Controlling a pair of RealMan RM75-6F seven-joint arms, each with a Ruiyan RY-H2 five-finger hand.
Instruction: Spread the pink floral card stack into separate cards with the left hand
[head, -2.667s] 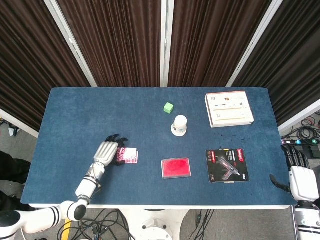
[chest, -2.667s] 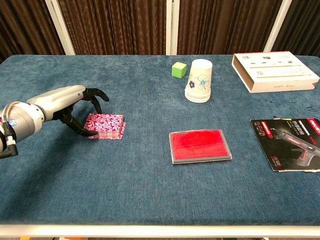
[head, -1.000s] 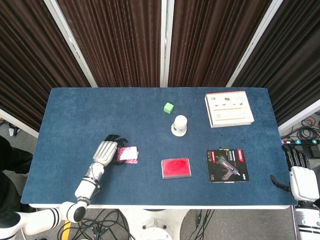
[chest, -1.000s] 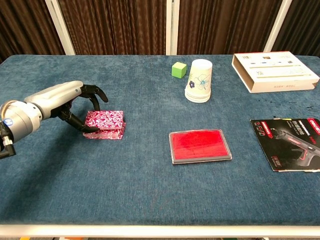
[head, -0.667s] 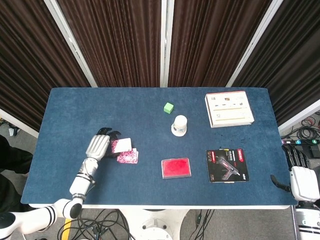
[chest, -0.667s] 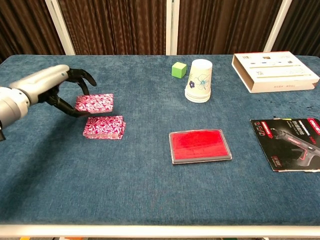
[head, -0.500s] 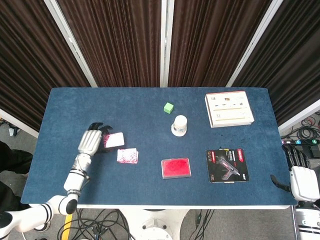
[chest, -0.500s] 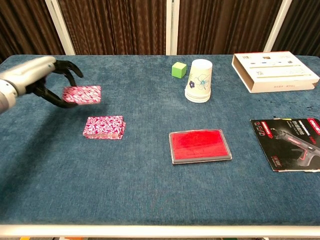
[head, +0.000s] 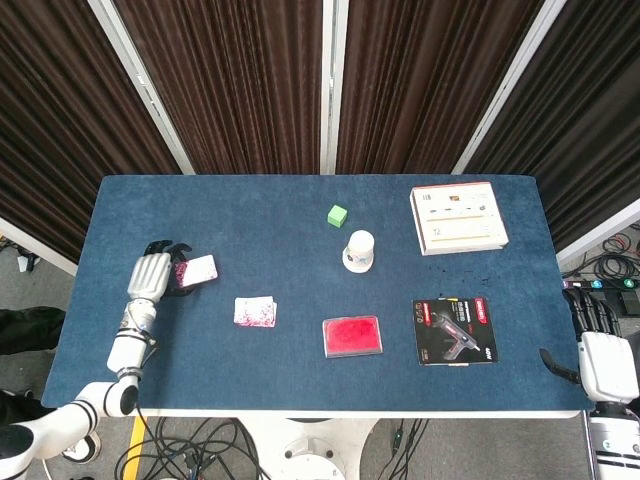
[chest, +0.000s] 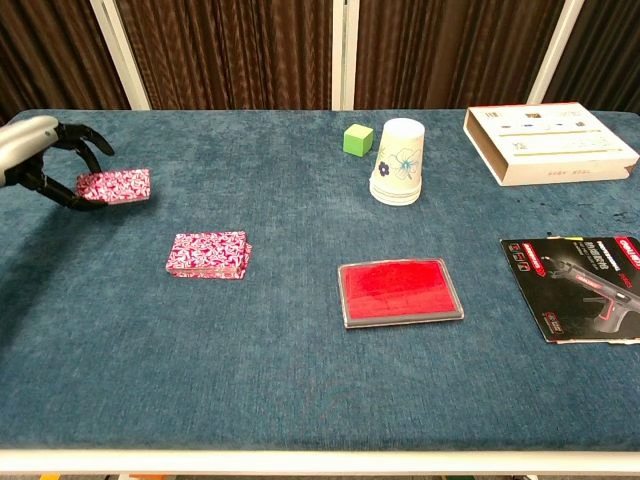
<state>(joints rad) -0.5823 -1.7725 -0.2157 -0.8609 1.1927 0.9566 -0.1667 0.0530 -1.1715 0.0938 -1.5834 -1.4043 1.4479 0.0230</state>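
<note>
My left hand (head: 151, 277) (chest: 38, 152) hangs over the table's left side and grips a part of the pink floral card stack (head: 198, 268) (chest: 114, 186), lifted clear of the cloth. The remaining pink floral stack (head: 254, 312) (chest: 208, 254) lies flat on the blue table, to the right of and nearer than the held cards. My right hand (head: 603, 360) hangs beyond the table's right edge with nothing in it; how its fingers lie is unclear.
A red flat case (head: 352, 336) (chest: 399, 291), a white paper cup (head: 359, 250) (chest: 398, 161), a green cube (head: 337, 214) (chest: 358, 139), a white box (head: 458, 217) (chest: 548, 143) and a black tool package (head: 455, 331) (chest: 584, 284) occupy the middle and right of the table.
My left hand closed on the top part of the stack, lifted it off, and carried it to the left and away from the rest. The lower stack stayed put.
</note>
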